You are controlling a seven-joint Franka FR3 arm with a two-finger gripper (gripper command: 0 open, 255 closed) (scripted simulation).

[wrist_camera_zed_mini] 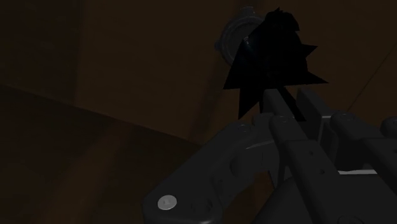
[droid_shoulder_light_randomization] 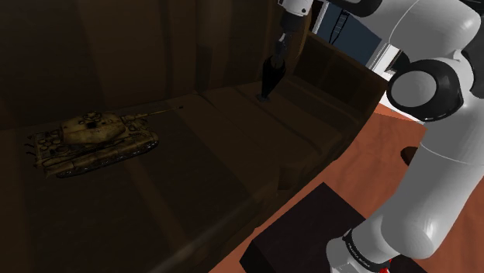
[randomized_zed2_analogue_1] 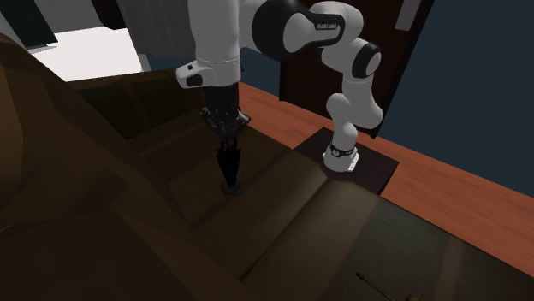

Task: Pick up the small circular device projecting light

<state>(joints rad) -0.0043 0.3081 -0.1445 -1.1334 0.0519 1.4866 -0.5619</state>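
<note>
A small dark round device (wrist_camera_zed_mini: 234, 35) with a grey ring rim lies on a raised step of the dark brown wooden surface (droid_shoulder_light_randomization: 194, 178). My black gripper (droid_shoulder_light_randomization: 265, 93) points straight down toward it, near the back wall. From the second exterior view the gripper (randomized_zed2_analogue_1: 229, 178) has its fingers drawn together, the tips well above the little round device (randomized_zed2_analogue_1: 231, 190). In the wrist view the gripper (wrist_camera_zed_mini: 270, 83) narrows toward the device, and a jagged black patch behind the fingertips hides part of the device.
A camouflaged toy tank (droid_shoulder_light_randomization: 91, 139) stands on the lower level at the shoulder view's left, its barrel toward the arm. Steps and a tall dark wall (droid_shoulder_light_randomization: 116, 46) ring the surface. My stand (randomized_zed2_analogue_1: 353, 164) rests on a reddish wood floor (randomized_zed2_analogue_1: 445, 184).
</note>
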